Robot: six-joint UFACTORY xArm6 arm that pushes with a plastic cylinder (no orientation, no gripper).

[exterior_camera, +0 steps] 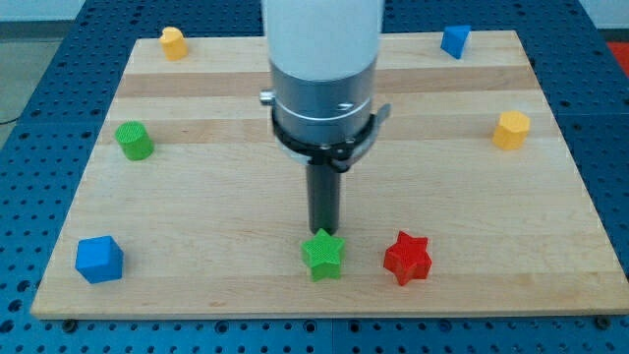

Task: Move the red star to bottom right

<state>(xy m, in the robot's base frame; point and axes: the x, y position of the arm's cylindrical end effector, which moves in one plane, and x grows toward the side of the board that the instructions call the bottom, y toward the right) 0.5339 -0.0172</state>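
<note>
The red star [407, 258] lies near the view's bottom, a little right of centre. A green star [323, 255] lies just left of it. My tip [322, 231] stands at the top edge of the green star, touching or nearly touching it, and is about a block's width up and left of the red star. The rod hangs from the arm's wide grey and white body [324, 69], which hides the board's upper middle.
A blue cube [98, 259] sits at bottom left, a green cylinder [135, 141] at the left, a yellow block [173, 42] at top left, a blue block [454, 40] at top right, a yellow hexagonal block [511, 130] at the right. The wooden board's [550, 236] edge runs along the bottom.
</note>
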